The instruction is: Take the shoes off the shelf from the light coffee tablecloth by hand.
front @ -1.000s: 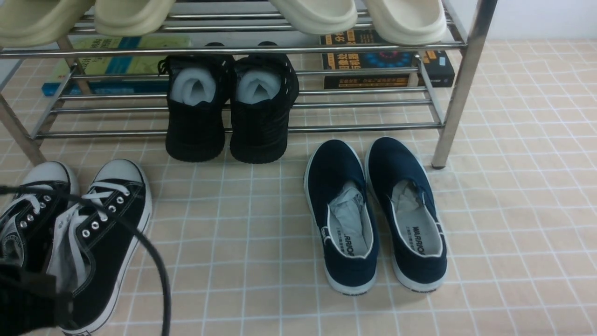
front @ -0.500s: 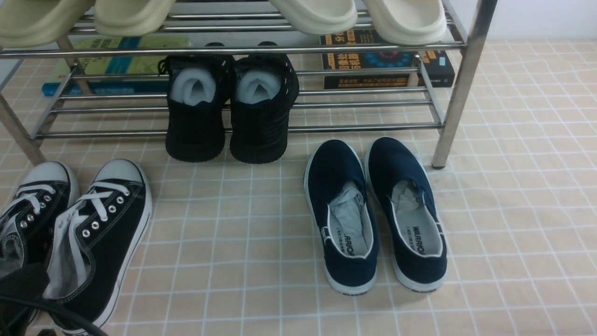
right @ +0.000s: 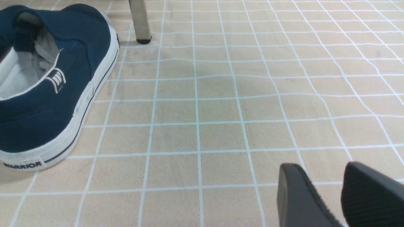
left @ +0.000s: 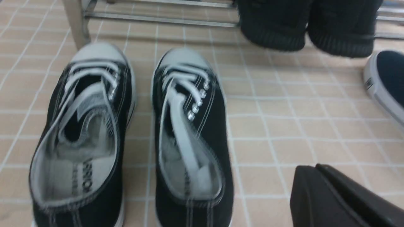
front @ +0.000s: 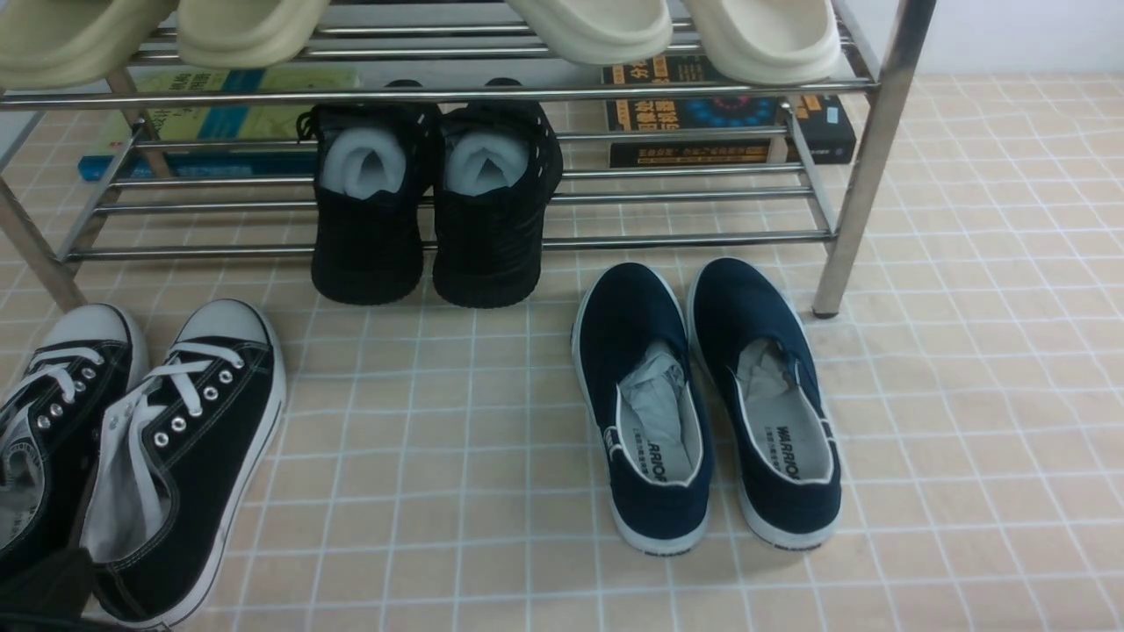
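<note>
The shoes, black canvas sneakers with white laces point(front: 189, 456), lie side by side on the light coffee tablecloth point(front: 457, 439) at the front left, in front of the chrome shelf point(front: 439, 241). In the left wrist view both sneakers point(left: 192, 135) show, blurred. My left gripper point(left: 311, 167) is shut and empty, beside and apart from the sneakers. Only a dark part of the left arm point(front: 44, 588) shows in the front view's corner. My right gripper point(right: 318, 170) is open and empty above bare cloth.
All-black knit shoes point(front: 430, 211) sit on the shelf's lower tier, heels overhanging. Navy slip-ons point(front: 702, 395) lie on the cloth near the right post point(front: 865, 167), one also in the right wrist view point(right: 63, 78). Pale slippers point(front: 597, 26) are on the upper tier, books point(front: 729, 114) behind.
My left arm and its cable have drawn back toward the front-left corner, uncovering the sneakers. The sneakers and other shoes have not moved.
</note>
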Action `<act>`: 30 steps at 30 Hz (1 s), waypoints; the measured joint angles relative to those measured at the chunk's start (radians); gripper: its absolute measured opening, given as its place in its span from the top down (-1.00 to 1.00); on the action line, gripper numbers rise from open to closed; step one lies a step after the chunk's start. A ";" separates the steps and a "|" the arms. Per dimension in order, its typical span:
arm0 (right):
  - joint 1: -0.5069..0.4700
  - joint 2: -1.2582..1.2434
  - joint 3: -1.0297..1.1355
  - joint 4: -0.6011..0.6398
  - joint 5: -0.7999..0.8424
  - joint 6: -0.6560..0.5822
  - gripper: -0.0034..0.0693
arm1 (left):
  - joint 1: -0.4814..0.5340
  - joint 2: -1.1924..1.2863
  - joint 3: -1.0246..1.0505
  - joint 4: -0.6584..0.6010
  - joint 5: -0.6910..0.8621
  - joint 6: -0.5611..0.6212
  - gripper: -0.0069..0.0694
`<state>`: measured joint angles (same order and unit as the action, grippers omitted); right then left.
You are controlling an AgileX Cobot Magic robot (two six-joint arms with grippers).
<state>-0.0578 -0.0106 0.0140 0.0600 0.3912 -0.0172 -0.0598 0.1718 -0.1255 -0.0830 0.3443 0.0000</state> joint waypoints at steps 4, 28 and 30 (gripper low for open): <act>0.000 0.000 0.000 0.000 0.000 0.000 0.25 | 0.000 -0.096 0.093 0.128 0.000 -0.088 0.76; 0.000 0.000 0.000 0.000 0.000 0.000 0.25 | 0.066 -0.183 0.148 0.163 0.013 -0.129 0.68; 0.000 0.000 0.000 0.000 0.000 0.000 0.25 | 0.066 -0.183 0.148 0.163 0.013 -0.130 0.68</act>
<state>-0.0578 -0.0106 0.0140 0.0600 0.3912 -0.0172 0.0058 -0.0110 0.0221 0.0798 0.3576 -0.1305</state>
